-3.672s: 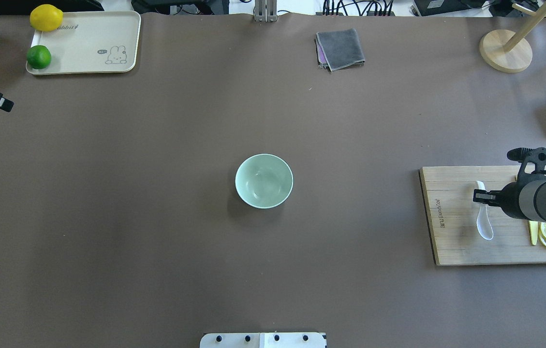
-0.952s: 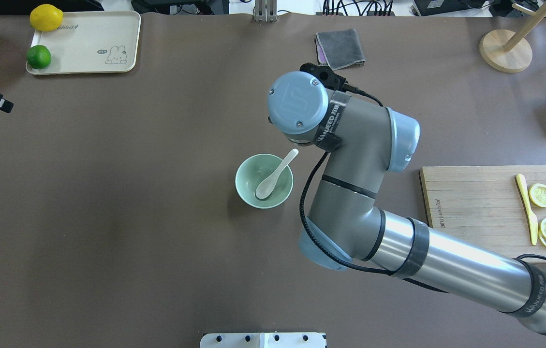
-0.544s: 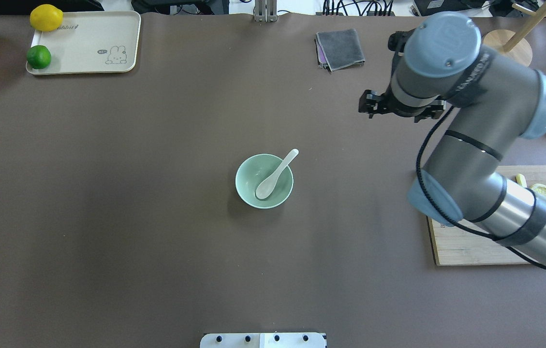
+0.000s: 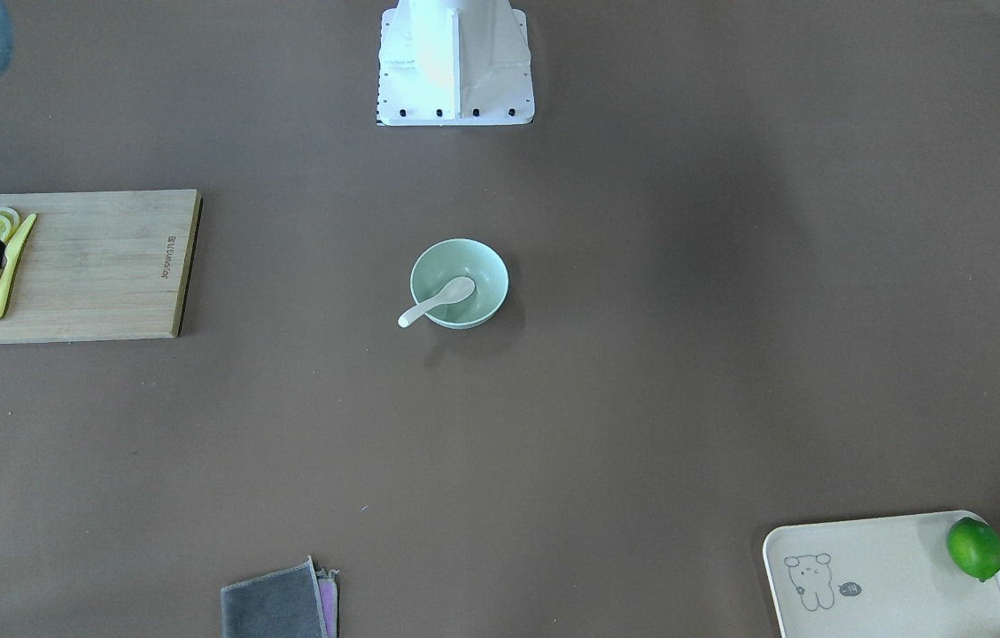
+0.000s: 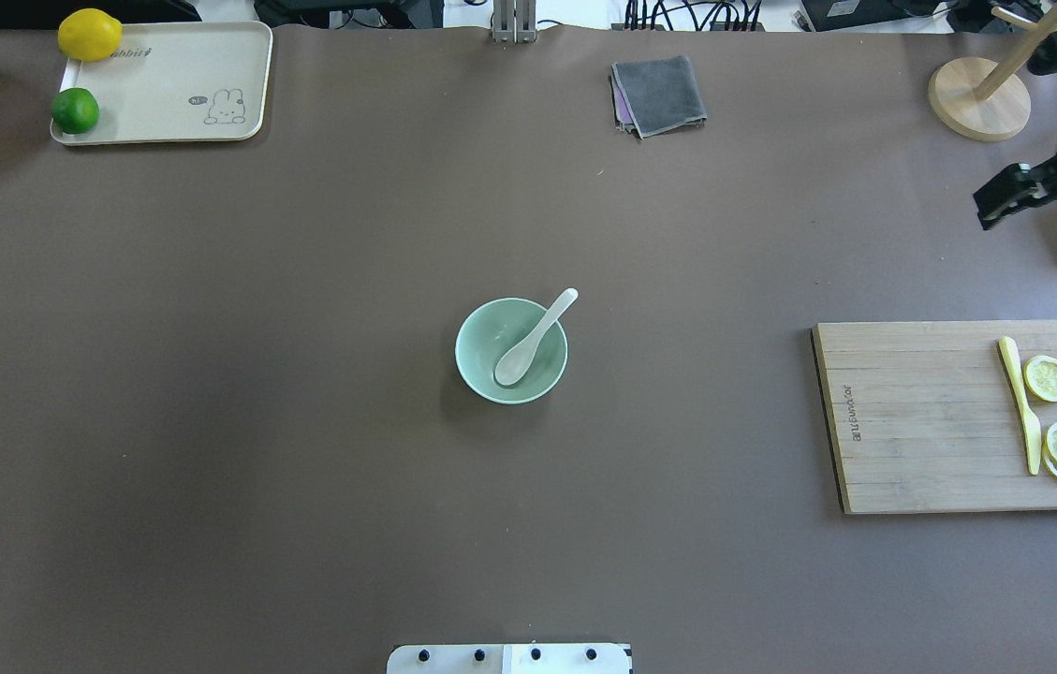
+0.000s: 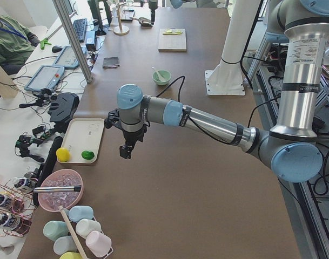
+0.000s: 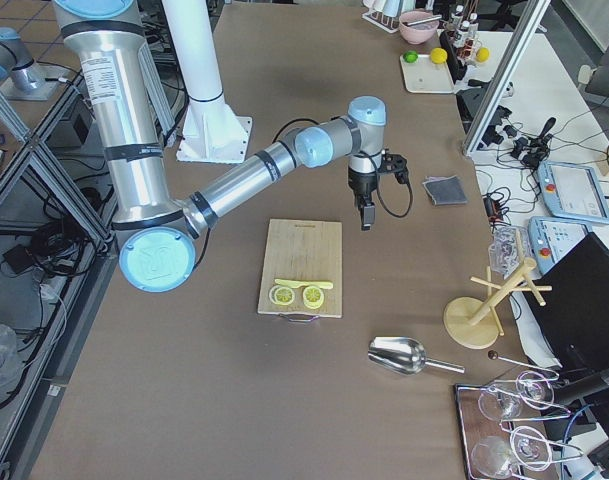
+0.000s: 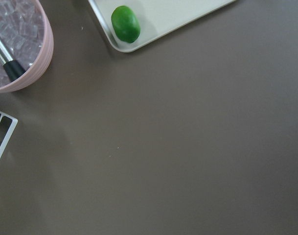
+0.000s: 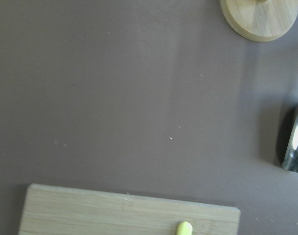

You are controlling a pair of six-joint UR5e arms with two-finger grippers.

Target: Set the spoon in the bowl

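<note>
White soup spoon (image 5: 535, 334) lies with its scoop inside the mint bowl (image 5: 481, 374), handle leaning over the rim. Bamboo cutting board (image 5: 921, 421) sits well off to the bowl's right. Right gripper (image 5: 989, 203) and left gripper (image 6: 125, 154) both hang far from the bowl. I cannot tell how wide either one is open.

Bright, even overhead light, soft shadow beside the bowl (image 5: 481, 348), wrist views slightly soft-focused.

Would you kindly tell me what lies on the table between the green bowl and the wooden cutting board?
Nothing: in the overhead view, the stretch from the bowl to the cutting board is bare brown table, and the front-facing view agrees.
</note>
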